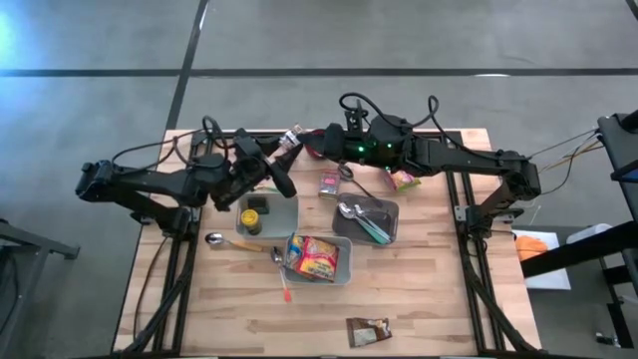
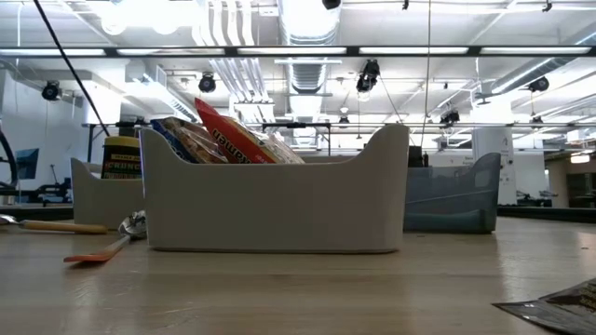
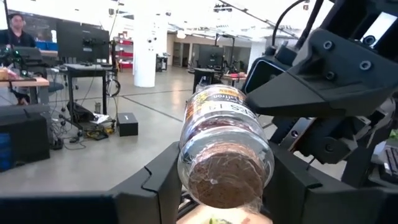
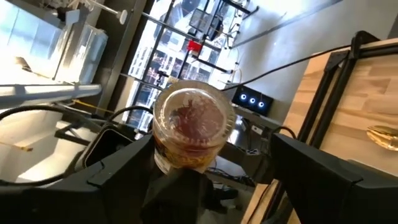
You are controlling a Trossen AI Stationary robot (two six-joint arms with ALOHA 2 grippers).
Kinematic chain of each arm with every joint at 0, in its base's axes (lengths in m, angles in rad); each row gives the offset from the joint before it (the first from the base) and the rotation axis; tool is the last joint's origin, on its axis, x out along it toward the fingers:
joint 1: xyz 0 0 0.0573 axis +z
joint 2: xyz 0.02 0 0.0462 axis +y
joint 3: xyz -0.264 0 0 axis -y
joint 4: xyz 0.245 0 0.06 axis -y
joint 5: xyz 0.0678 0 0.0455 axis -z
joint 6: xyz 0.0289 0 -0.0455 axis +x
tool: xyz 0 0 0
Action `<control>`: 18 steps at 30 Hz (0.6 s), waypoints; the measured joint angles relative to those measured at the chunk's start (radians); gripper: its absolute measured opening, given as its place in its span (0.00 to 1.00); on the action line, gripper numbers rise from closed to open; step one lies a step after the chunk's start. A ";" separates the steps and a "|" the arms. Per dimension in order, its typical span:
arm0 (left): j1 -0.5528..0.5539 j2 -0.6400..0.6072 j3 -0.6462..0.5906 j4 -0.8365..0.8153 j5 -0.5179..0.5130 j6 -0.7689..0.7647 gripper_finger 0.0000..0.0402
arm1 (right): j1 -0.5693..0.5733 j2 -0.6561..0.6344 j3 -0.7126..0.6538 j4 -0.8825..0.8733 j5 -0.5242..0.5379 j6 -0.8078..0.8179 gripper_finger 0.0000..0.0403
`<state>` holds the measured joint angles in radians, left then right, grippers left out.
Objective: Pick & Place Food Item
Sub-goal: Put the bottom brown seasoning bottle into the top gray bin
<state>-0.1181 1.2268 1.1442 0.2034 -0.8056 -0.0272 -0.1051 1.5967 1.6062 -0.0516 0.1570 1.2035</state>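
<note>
Left fingers [image 3: 163, 180]: pinching the jar [image 3: 225, 146], one dark pad on each side of the glass, corked end facing the wrist camera.
Right fingers [image 4: 314, 171]: spread wide around the same jar, a clear gap on the one side, not gripping it.
Left gripper [image 1: 280, 163]: up in the air at the far edge of the tabletop [image 1: 429, 299], pointing level toward the right arm.
Right gripper [image 1: 311, 143]: nose to nose with the left one, just beside it, also level.
Jar: lifted off the tabletop, lying on its side between the two grippers, brown contents and a printed label showing.
Near the middle: a light bin [image 1: 319, 261] with a red and yellow food packet [image 1: 313, 254], tilted up against its wall in the low view.
Left bin [image 1: 284, 214]: a small dark pot with a yellow label inside.
Dark bin [image 1: 367, 221]: spoons lying in it.
Loose bits: an orange-handled spoon [image 1: 285, 284] beside the light bin, a wrapped snack [image 1: 367, 332] at the near edge.
</note>
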 joint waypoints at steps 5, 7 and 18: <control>0.000 -0.060 0.000 -0.142 0.018 -0.082 0.42 | -0.006 -0.003 0.000 -0.009 0.000 -0.032 0.79; -0.002 -0.084 -0.001 -0.203 0.019 -0.113 0.42 | -0.006 -0.005 0.000 -0.021 0.000 -0.038 0.79; -0.002 -0.159 -0.002 -0.640 0.224 -0.337 0.42 | -0.023 -0.033 0.001 -0.192 -0.009 -0.148 0.79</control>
<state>-0.1202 1.0683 1.1421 -0.4368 -0.5815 -0.3638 -0.1280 1.5640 1.6070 -0.2435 0.1478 1.0554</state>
